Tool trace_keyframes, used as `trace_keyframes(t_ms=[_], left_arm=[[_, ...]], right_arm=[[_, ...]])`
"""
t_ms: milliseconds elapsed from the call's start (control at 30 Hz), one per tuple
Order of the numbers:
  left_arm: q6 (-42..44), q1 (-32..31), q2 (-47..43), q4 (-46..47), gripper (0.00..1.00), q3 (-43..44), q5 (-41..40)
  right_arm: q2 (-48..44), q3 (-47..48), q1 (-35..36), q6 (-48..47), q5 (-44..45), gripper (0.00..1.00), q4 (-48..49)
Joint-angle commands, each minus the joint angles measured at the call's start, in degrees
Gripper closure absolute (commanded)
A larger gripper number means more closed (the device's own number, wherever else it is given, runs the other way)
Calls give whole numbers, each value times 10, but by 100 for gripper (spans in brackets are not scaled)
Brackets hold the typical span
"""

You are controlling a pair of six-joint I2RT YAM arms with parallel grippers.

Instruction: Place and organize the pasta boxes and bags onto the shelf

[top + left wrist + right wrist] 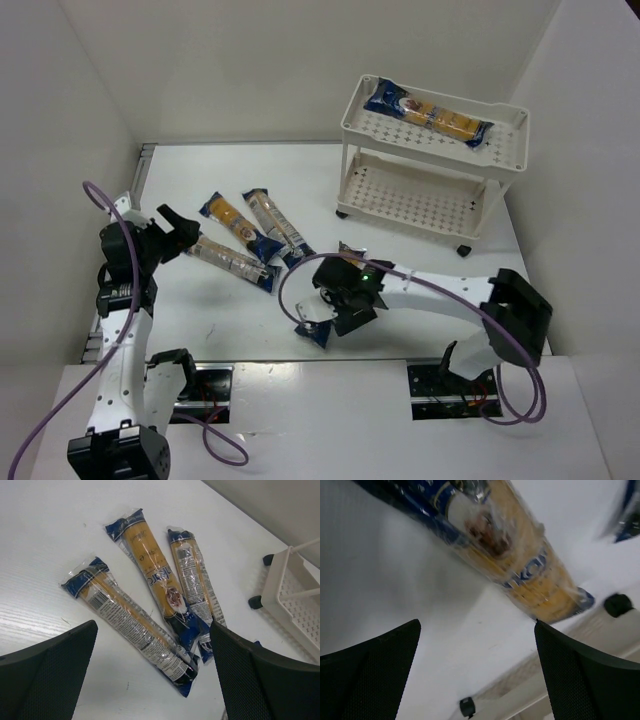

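The cream-white shelf (430, 148) stands at the back right with one pasta pack (428, 113) lying across its top tray. Three pasta packs (232, 262), (238, 225), (278, 228) lie fanned on the table left of centre. They also show in the left wrist view (130, 620), (152, 570), (192, 580). My left gripper (188, 232) is open and empty, hovering by their left side (152, 645). Another pack (313, 331) lies mostly hidden under my right gripper (340, 305). The right gripper is open (476, 630) above the table, just beside this pack (520, 565).
White walls close in the table at the left, back and right. The shelf's lower tray (410, 190) holds nothing, and its black wheels (256, 602) rest on the table. The table's near edge (530, 680) lies close below the right gripper.
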Motion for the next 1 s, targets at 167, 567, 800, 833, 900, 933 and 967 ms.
trace_keyframes(t_ms=[167,567,800,833,900,933,967], left_arm=[[-2,7,-4,15,0,-16,-2],[-2,12,19,20,0,-11,-7],[3,12,30,25,0,-11,-7],[3,12,35,25,0,-11,-7],[3,12,35,25,0,-11,-7],[8,12,35,25,0,-11,-12],[9,12,35,25,0,-11,-12]], right_arm=[[-127,-89,-12,-142,-116,0,224],[-23,-68,-55,-227,-183,0,170],[49,-22,-90,-283,-205,0,161],[57,-17,-90,-284,-205,0,161],[77,-17,-95,-289,-210,0,167],[83,-11,-95,-295,-210,0,167],[90,-3,-95,-295,-216,0,167]])
